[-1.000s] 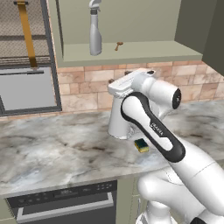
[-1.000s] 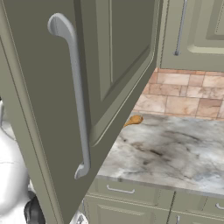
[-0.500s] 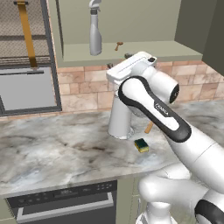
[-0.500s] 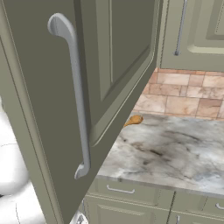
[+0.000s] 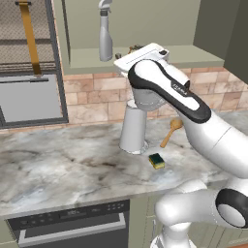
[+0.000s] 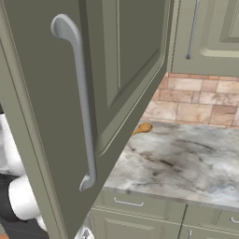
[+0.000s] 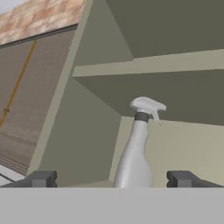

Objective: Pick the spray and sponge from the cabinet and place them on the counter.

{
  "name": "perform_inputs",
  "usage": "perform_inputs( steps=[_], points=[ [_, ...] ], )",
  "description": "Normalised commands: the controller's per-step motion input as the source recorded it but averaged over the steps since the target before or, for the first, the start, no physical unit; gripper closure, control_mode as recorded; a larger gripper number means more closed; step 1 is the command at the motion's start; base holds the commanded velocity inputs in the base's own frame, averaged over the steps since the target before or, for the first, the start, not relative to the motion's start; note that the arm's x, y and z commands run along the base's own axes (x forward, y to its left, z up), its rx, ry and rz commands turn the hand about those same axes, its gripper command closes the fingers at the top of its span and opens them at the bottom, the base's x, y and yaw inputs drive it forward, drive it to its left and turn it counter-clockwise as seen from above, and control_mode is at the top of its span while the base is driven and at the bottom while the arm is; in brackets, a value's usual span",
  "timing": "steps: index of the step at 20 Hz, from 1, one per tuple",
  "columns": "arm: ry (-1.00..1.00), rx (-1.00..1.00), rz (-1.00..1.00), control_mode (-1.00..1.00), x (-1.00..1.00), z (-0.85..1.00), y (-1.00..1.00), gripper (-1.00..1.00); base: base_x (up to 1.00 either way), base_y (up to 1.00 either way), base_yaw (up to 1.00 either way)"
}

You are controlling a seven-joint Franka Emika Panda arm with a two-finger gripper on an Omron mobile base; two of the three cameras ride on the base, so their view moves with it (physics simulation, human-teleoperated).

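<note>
The spray [image 5: 105, 35] is standing upright on the bottom shelf of the open cabinet [image 5: 145, 19], toward its left side, with the trigger head pointing off to one side. Seen from the hand, the spray [image 7: 137, 148] is rising between the two dark fingertips, and the gripper [image 7: 111, 179] is sitting released, its jaws spread wide with the bottle not touching either one. The white arm is reaching up with its hand at the front edge of that shelf, just right of the bottle.

Down on the tabletop [image 5: 63, 169], the sponge [image 5: 156, 161] is lying flat, yellow with its green layer showing, close to the front edge and just in front of the tapered white roll [image 5: 133, 130]. A wooden spoon [image 5: 170, 131] is resting beside the roll, to the right of it and behind the sponge. To the left of the cabinet, a wire-mesh unit [image 5: 29, 63] with an orange strap is hanging above the tabletop.

From the other side, the cabinet door [image 6: 88, 93] is standing swung open, its long bar handle [image 6: 79, 102] facing the camera.
</note>
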Motion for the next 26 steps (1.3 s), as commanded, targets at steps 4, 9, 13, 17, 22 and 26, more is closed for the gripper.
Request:
perform_inputs(
  steps=[4, 9, 13, 17, 22, 26],
  points=[
    [0.17, 0.02, 0.0, -1.0, 0.19, 0.67, 0.0, -1.0, 0.0, 0.0, 0.0],
    [0.13, 0.0, 0.0, -1.0, 0.07, 0.77, 0.03, -1.0, 0.0, 0.0, 0.0],
    [0.01, 0.0, 0.0, -1.0, 0.0, 0.84, 0.17, -1.0, 0.0, 0.0, 0.0],
    [0.0, 0.0, 0.0, -1.0, 0.0, 0.82, 0.19, -1.0, 0.0, 0.0, 0.0],
    [0.1, 0.0, 0.0, -1.0, 0.01, 0.39, 0.04, -1.0, 0.0, 0.0, 0.0],
    [0.22, 0.0, 0.0, -1.0, 0.0, 0.22, 0.0, -1.0, 0.0, 0.0, 0.0]
  ],
)
